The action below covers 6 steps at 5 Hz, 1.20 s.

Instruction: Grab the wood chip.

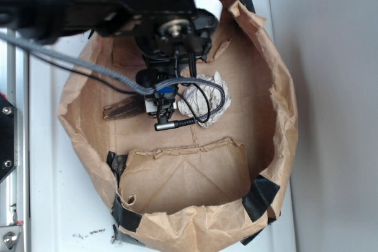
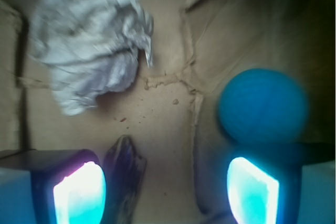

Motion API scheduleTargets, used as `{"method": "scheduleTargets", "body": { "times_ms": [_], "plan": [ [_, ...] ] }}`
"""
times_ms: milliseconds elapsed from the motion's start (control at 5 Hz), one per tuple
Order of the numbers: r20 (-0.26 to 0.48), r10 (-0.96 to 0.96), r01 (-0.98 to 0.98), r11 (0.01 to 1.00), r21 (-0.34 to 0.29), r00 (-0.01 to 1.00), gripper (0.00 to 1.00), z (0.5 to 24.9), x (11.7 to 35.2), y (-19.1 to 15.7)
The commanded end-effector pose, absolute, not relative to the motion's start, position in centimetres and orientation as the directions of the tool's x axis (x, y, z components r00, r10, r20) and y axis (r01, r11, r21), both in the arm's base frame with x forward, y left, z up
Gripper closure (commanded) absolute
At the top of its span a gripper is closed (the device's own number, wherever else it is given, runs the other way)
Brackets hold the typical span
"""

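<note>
Taking the paper wad (image 2: 92, 48) as the landmark in the wrist view: it sits upper left, a crumpled whitish lump of sharp creases and soft folds. Below it and slightly to the right, at the bottom edge, lies the wood chip (image 2: 124, 179), a flat dark brown sliver with streaked grain and a pointed upper end, flat on the brown paper floor of the bag (image 1: 277, 116). It rests just beside the inner face of the left finger of the claw (image 2: 166, 187), whose fingers stand apart with nothing between them but the chip's edge and bare paper. Well to the right of the wad is the blue ball (image 2: 262, 106), round and fuzzy-looking, just above the right finger.

The chip is likely light, stiff and thin, perhaps brittle at its tips. Lying flat, it gives little height to pinch; squeezing across its narrow width near mid-length seems best, with the tips pressed down to the paper.

From the outside view, the chip (image 1: 124, 108) lies left of the wad (image 1: 201, 101), partly under the arm.
</note>
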State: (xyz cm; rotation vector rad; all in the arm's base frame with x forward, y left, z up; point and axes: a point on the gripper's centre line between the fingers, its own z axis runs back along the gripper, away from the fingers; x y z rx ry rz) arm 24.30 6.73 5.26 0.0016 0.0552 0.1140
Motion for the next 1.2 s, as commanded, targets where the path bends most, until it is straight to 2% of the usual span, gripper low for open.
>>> {"method": "scheduleTargets", "body": {
  "times_ms": [0,200,400,800,1000],
  "plan": [
    [-0.059,0.172,-0.176,0.982,-0.071,0.983,0.00,4.1,20.9,5.2],
    [-0.050,0.250,-0.255,0.959,-0.121,0.967,0.00,4.4,20.6,3.5],
    [-0.027,0.263,-0.264,0.960,-0.097,0.965,0.00,3.2,21.6,2.5],
    [-0.059,0.211,-0.213,0.977,-0.018,0.976,0.00,0.1,23.9,2.2],
    [-0.065,0.204,-0.205,0.979,-0.005,0.977,0.59,-0.2,25.5,2.7]
  ]
}}
